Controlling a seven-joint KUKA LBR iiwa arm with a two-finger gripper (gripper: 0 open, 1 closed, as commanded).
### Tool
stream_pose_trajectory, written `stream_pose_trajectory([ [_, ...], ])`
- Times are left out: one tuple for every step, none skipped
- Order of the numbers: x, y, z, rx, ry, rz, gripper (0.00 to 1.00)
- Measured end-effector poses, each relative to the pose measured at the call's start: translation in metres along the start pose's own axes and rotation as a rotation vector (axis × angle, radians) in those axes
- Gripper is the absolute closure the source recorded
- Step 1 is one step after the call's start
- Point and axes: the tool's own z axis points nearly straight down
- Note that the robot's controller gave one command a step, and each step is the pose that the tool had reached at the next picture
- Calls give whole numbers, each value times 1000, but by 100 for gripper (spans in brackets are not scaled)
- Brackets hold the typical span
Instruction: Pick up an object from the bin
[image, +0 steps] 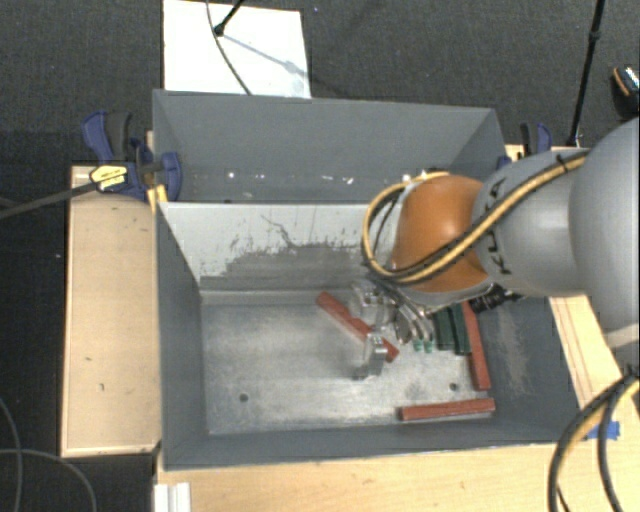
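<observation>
My gripper (374, 352) reaches down to the bin floor right of centre, under the orange wrist cover. A thin red stick (343, 314) lies slanted on the floor, its lower right end passing right at the fingers. I cannot see whether the fingers close round it. A dark green comb-like piece (452, 330) lies just right of the gripper, partly hidden by the arm.
A flat red-brown bar (447, 408) lies along the front wall at the right. Another red-brown bar (478, 352) runs front to back beside the green piece. The bin's left half is bare floor.
</observation>
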Motion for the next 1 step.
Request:
stream_pose_trajectory([
  [-8, 21, -34, -5, -4, 126, 0],
])
